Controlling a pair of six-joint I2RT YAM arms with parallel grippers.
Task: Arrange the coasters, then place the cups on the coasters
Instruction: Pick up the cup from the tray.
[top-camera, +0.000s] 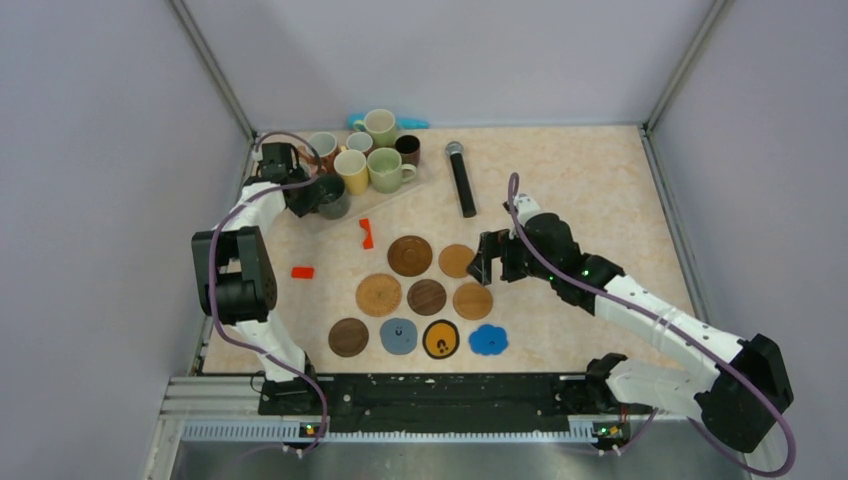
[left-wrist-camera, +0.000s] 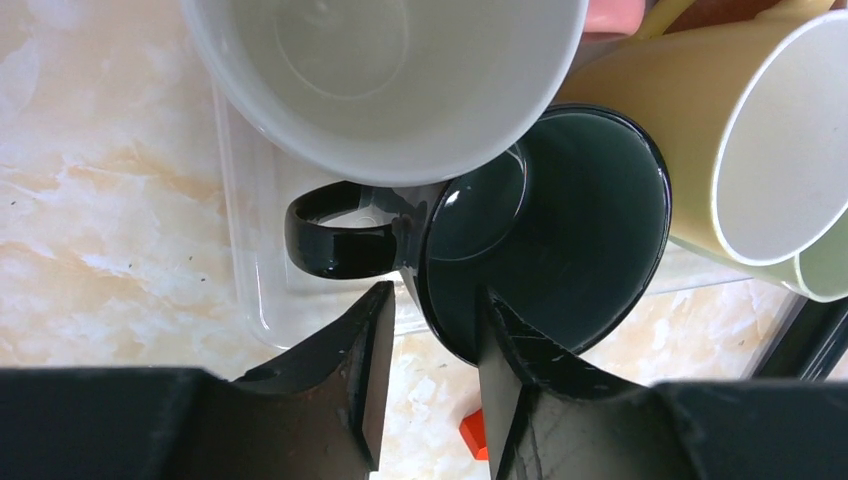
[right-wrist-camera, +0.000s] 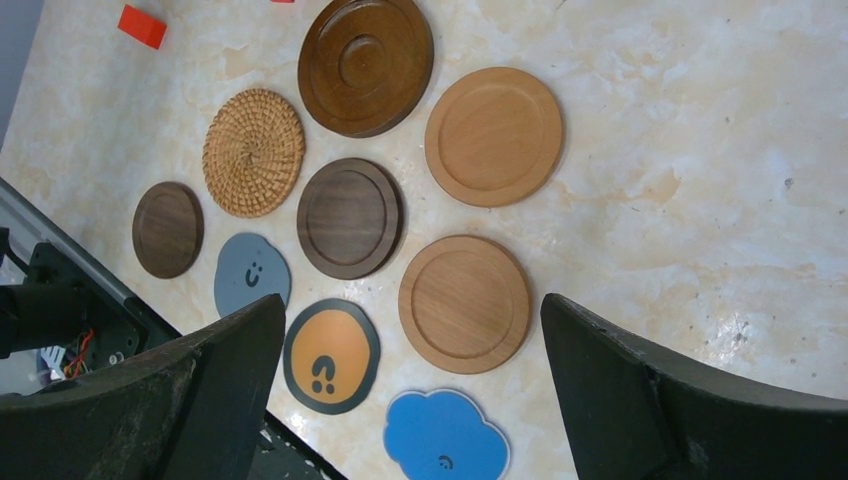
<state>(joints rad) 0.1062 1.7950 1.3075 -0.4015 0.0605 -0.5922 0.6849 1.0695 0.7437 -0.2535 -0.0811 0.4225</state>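
Note:
Several coasters lie in loose rows mid-table: a large dark wooden one (top-camera: 410, 255), a woven one (top-camera: 379, 294), a grey-blue one (top-camera: 398, 335), a black-and-yellow one (top-camera: 441, 339) and a blue scalloped one (top-camera: 488, 340). The cups cluster at the back left, among them a yellow cup (top-camera: 351, 170) and a pale green cup (top-camera: 385, 168). My left gripper (top-camera: 312, 195) straddles the rim of a black cup (left-wrist-camera: 570, 220): one finger is inside and one outside near the handle, with a gap still showing. My right gripper (right-wrist-camera: 412, 305) hovers wide open over a tan coaster (right-wrist-camera: 465, 303), holding nothing.
The cups stand on a clear plastic tray (left-wrist-camera: 250, 250); a white cup (left-wrist-camera: 390, 80) and the yellow cup (left-wrist-camera: 690, 130) crowd the black one. A black microphone (top-camera: 461, 178) lies at the back centre. Two red pieces (top-camera: 366, 233) (top-camera: 302, 272) lie left of the coasters.

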